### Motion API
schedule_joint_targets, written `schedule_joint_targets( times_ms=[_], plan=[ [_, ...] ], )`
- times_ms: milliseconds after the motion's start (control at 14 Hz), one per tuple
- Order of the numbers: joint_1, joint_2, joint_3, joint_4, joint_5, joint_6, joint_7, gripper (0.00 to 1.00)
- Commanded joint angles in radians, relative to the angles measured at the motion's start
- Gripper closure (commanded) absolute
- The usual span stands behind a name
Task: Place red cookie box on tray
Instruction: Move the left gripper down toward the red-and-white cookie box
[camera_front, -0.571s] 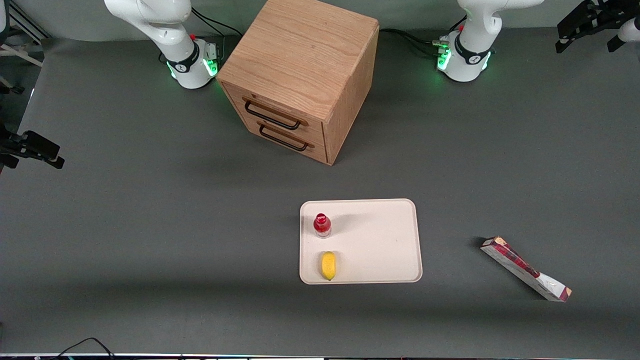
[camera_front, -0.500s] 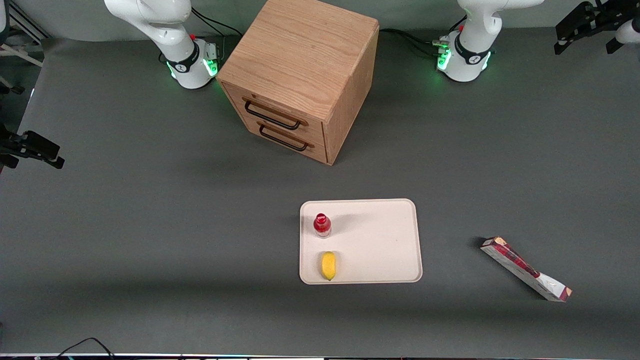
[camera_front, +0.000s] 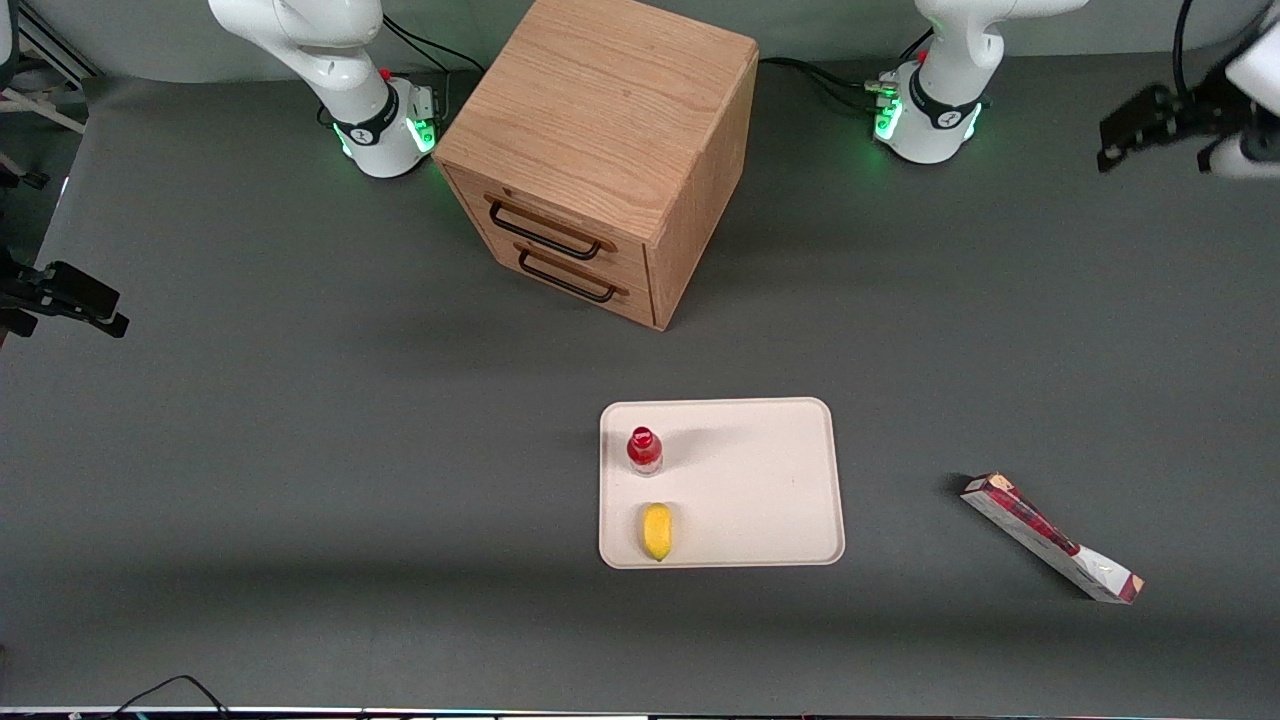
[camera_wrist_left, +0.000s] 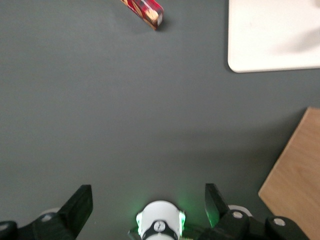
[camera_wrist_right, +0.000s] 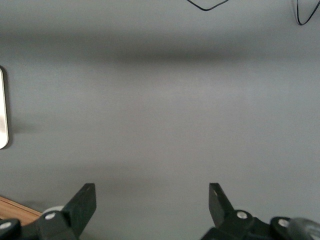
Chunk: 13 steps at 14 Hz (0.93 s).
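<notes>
tray (camera_front: 760, 480): bottle (camera_front: 644, 450), lemon (camera_front: 657, 531) | red cookie box (camera_front: 1050, 537): table | end effector (camera_wrist_left: 148, 200): spread, aloft

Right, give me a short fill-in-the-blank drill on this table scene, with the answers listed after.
1. The red cookie box lies on the ____, not on the tray.
2. On the tray, the small bottle's cap is ____.
3. The gripper, empty above the table near the working arm's base, has its fingers ____.
4. The wooden cabinet shows ____ drawer handles.

Answers: table; red; open; two
</notes>
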Motion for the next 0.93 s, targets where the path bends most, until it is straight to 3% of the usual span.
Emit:
schedule_joint_targets(
  times_ms=[0,286,857],
  plan=[
    [0.003,0.224,0.024,0.153,0.005,0.074,-0.111,0.00],
    [0.005,0.459,0.033,0.205,0.007,0.328,-0.240,0.00],
    [0.034,0.843,0.103,0.198,0.002,0.913,-0.199,0.00]
  ],
)
